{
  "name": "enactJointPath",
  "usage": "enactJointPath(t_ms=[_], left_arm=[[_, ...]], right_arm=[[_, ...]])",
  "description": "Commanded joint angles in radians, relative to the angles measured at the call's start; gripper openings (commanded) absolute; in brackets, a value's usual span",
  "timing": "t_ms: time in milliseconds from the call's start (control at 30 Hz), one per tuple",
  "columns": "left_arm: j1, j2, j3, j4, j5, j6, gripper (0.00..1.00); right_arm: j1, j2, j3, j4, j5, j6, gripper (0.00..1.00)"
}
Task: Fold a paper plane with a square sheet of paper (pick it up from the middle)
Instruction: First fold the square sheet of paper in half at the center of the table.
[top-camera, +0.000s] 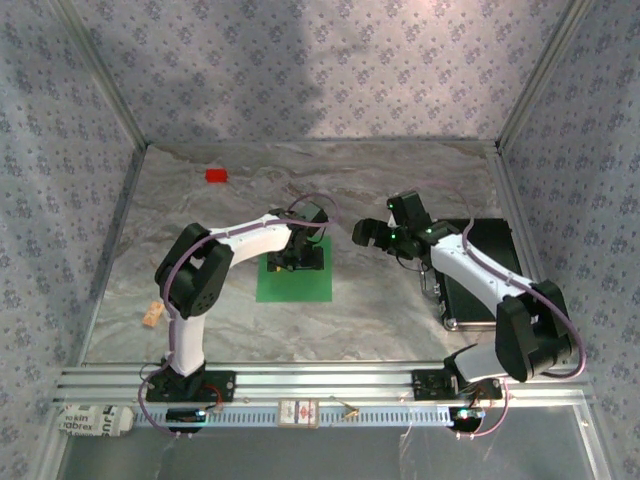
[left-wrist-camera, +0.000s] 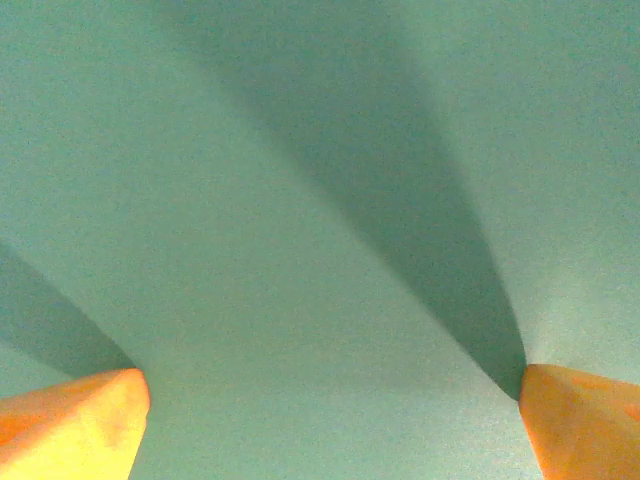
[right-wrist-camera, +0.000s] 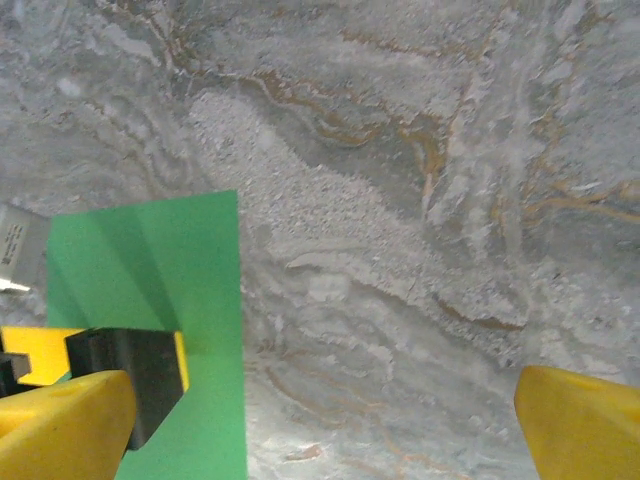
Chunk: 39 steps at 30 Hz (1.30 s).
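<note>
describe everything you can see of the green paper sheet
The square sheet of paper is thin, plain, matte and bright green. It is unfolded and lies flat on the marble-look table, near its centre. The open left pincer stands over its middle, with the tips seemingly touching it and casting long shadows across it.

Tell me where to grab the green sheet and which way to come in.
Grip the square sheet of paper at its middle, from straight above. It lies flat on the table, no lifted edge to get under, so a side approach likely catches nothing. The left hand sits over the centre, open, placed to press down and pinch up a ridge.
</note>
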Motion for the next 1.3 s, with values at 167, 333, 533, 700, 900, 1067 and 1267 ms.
enactJointPath(t_ms=[167, 333, 533, 700, 900, 1067, 1267], left_arm=[[0.010, -0.024, -0.025, -0.020, 0.004, -0.041, 0.95], [0.020, -0.029, 0.010, -0.037, -0.003, -0.044, 0.96], [0.020, -0.009, 0.043, -0.070, -0.020, -0.031, 0.96], [0.019, 0.000, 0.040, -0.067, -0.016, -0.032, 0.96], [0.017, 0.009, 0.019, -0.061, -0.014, -0.027, 0.96], [0.014, 0.020, 0.052, -0.109, -0.030, 0.017, 0.96], [0.017, -0.018, 0.037, -0.092, -0.031, 0.026, 0.96]], right_arm=[[0.017, 0.018, 0.033, -0.078, 0.034, -0.041, 0.99], [0.018, 0.026, 0.034, -0.083, 0.008, -0.064, 0.99], [0.019, 0.025, 0.036, -0.092, -0.002, -0.079, 0.99], [0.019, 0.013, 0.019, -0.087, -0.013, -0.067, 0.99], [0.019, 0.002, -0.002, -0.085, -0.024, -0.054, 0.99], [0.018, -0.009, -0.010, -0.083, -0.026, -0.040, 0.99], [0.020, -0.022, -0.010, -0.081, -0.035, -0.033, 0.99]])
